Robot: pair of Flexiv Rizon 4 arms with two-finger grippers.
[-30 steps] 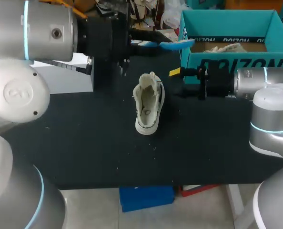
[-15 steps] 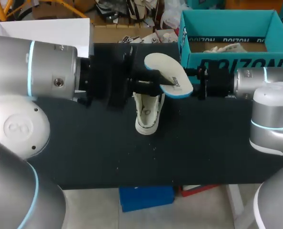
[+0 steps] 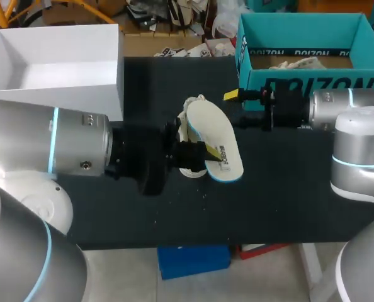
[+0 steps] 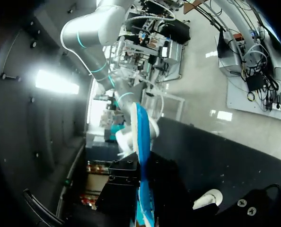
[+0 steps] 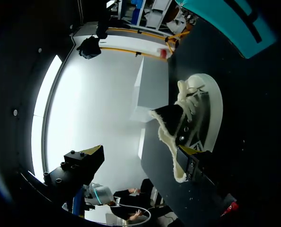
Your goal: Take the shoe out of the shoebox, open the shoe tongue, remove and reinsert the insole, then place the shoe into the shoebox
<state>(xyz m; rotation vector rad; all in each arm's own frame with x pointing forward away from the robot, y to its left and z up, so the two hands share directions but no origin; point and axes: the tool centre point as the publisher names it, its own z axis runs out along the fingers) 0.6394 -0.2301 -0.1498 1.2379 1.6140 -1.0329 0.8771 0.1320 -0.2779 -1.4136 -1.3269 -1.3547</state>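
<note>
Left gripper: closed on the insole, which reaches out ahead of its fingers, tilted, above the shoe. In the head view the insole hides most of the shoe, and only the shoe's two ends show past it. In the left wrist view the insole appears edge-on between the two dark fingers, whose yellow tips are hidden. A small white object beside this gripper cannot be identified. Right gripper: fingers spread wide and holding nothing. The shoe stands on its sole ahead of them, laces loose and opening pulled wide. One finger overlaps the shoe in the right wrist view, but the head view shows a gap between them. From above only one yellow tip of this gripper is visible. Surface: a black table. The teal shoebox stands open just beside the right gripper. Its near right corner is cut off by the frame edge, and the pale contents inside cannot be made out. A white open box stands beyond the left arm.
</note>
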